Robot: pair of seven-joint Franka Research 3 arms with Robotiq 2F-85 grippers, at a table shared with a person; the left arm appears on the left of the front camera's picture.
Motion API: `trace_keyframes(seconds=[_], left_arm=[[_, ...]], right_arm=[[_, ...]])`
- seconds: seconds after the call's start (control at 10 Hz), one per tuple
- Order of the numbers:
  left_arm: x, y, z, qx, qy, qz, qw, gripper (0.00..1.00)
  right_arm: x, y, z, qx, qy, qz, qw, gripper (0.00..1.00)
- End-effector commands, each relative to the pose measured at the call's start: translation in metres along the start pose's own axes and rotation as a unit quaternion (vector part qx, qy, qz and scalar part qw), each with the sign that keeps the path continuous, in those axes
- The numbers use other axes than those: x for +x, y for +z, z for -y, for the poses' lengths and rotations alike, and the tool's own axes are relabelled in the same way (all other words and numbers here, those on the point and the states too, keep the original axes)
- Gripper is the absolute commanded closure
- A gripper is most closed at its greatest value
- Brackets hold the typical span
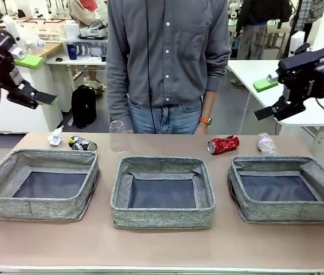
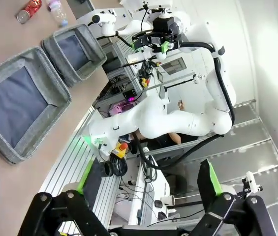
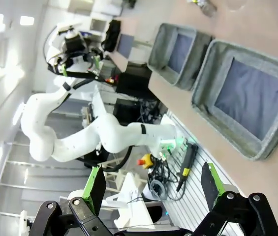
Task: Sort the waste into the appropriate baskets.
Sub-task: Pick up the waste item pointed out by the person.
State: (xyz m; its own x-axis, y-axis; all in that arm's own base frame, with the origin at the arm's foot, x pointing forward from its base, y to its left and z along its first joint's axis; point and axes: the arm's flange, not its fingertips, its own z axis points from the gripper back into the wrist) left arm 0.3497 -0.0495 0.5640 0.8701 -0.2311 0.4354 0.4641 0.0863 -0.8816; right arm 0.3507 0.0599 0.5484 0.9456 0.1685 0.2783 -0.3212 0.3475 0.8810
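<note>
Front view: three grey baskets stand in a row on the table (image 1: pixel 162 246) — left basket (image 1: pixel 35 207), middle basket (image 1: pixel 162 216), right basket (image 1: pixel 291 212). Behind them, along the far edge, we see a paper wad (image 1: pixel 55 137), a dark can (image 1: pixel 82 144), a clear cup (image 1: pixel 117 136), a red can (image 1: pixel 223 144) on its side and a small bottle (image 1: pixel 266 143). A person (image 1: pixel 167 57) stands just beyond. Left gripper (image 1: pixel 40 98) and right gripper (image 1: pixel 268 112) hang above the table's ends — each with its fingers spread wide apart.

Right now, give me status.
Left tool open, right tool open, both raised. Three grey woven baskets empty. Red drink can, clear plastic cup behind them. Person at far edge.
</note>
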Motion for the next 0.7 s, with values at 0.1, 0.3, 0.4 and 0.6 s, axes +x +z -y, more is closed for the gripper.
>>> trace_keyframes(seconds=[0.1, 0.3, 0.4, 0.6], left_arm=[[-0.0011, 0.0036, -0.0006, 0.001, -0.016, -0.006, 1.0, 0.0], [-0.0011, 0.0036, -0.0006, 0.001, -0.016, -0.006, 1.0, 0.0], [-0.0011, 0.0036, -0.0006, 0.001, -0.016, -0.006, 1.0, 0.0], [-0.0011, 0.0036, -0.0006, 0.001, -0.016, -0.006, 1.0, 0.0]], right_arm=[[0.0037, 0.0014, -0.0003, 0.01, 0.015, 0.005, 1.0, 0.0], [0.0037, 0.0014, -0.0003, 0.01, 0.015, 0.005, 1.0, 0.0], [0.0037, 0.0014, -0.0003, 0.01, 0.015, 0.005, 1.0, 0.0], [0.0037, 0.0014, -0.0003, 0.01, 0.015, 0.005, 1.0, 0.0]])
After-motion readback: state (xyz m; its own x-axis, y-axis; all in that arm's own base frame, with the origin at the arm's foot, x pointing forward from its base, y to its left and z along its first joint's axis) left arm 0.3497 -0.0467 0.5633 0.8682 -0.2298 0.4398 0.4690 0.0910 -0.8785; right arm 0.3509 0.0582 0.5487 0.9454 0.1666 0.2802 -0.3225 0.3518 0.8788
